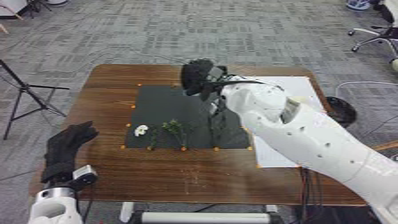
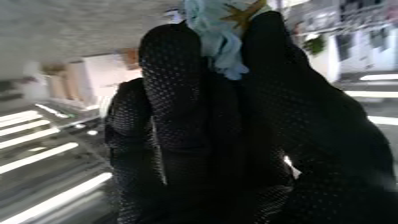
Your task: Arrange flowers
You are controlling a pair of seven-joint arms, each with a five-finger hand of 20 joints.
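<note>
Sprigs are laid in the lower half of the dark mat [image 1: 169, 106], near the centre of the head view: the bushier sprig [image 1: 174, 127] has its long axis nearly upright in the frame, leaves toward the top and stem toward the bottom edge, and the thin sprig [image 1: 154, 136] beside it is lined up much the same way. A white flower [image 1: 141, 130] is placed just left of the thin sprig. The right hand [image 1: 197, 77] is seen at upper centre, by the mat's upper edge. In the right wrist view, a pale blue flower [image 2: 215, 31] is pinched between the fingers [image 2: 171, 55] and thumb of the right hand; its long axis is set roughly along them, the narrow end pointed toward the palm and the wider part spread beyond the tips, with a gold star [image 2: 242, 16] against it. At lower left of the head view, the left hand [image 1: 64, 150] is held with relaxed fingers, nothing gripped. A white sheet [image 1: 269, 151] is laid on the table [image 1: 108, 172] at right.
</note>
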